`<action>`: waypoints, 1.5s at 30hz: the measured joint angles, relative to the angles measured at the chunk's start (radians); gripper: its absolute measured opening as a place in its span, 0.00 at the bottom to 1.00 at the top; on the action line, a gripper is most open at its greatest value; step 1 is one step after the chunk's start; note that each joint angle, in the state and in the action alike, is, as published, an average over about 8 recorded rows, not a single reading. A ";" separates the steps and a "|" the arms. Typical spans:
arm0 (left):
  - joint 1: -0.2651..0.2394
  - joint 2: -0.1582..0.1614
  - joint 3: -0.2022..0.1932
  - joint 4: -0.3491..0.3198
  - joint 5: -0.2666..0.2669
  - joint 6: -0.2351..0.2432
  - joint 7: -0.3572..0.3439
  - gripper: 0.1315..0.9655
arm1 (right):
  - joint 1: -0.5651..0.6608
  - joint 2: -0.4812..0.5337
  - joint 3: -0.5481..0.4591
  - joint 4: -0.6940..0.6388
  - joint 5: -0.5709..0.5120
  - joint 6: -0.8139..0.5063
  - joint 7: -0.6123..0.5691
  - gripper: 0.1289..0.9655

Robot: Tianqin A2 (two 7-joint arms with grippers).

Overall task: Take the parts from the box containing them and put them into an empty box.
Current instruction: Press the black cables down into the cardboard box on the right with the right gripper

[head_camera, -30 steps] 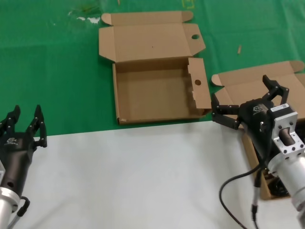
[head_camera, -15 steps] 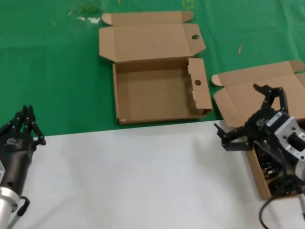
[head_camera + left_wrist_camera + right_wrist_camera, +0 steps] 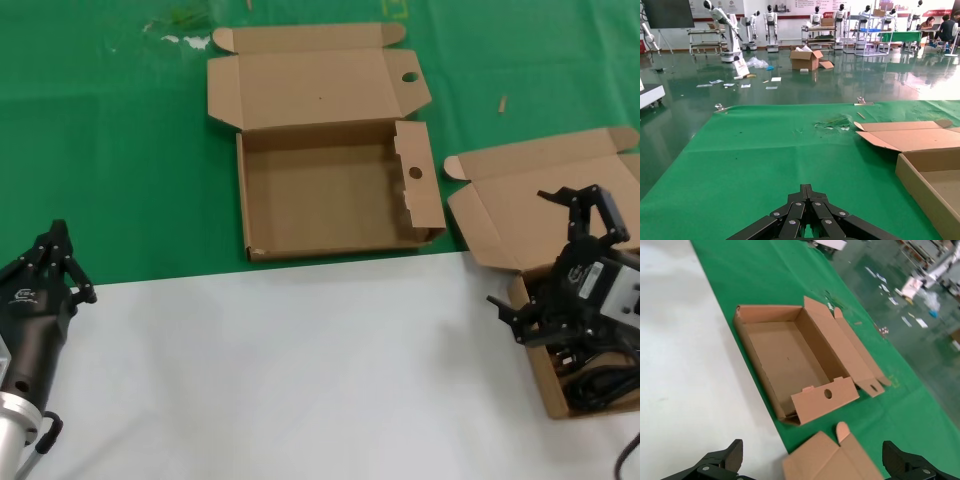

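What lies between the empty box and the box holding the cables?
Head view: only bare green cloth separates the empty box from the cable box.

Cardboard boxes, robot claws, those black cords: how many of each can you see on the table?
Cardboard boxes: 2, the empty box and the box containing them.
Grippers: 2, the left gripper, shut, by the table's left edge, and the right gripper, open above the parts box.
Parts: black cords mostly hidden under the gripper, count cannot be told.
Total countable: 4.
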 joint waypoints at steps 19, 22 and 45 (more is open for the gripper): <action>0.000 0.000 0.000 0.000 0.000 0.000 0.000 0.01 | 0.166 0.125 -0.025 -0.048 -0.467 -0.487 0.381 1.00; 0.000 0.000 0.000 0.000 0.000 0.000 0.000 0.01 | 0.191 0.118 -0.025 -0.057 -0.615 -0.573 0.529 1.00; 0.000 0.000 0.000 0.000 0.000 0.000 0.000 0.01 | 0.019 0.035 0.287 0.012 -1.482 -0.920 1.309 1.00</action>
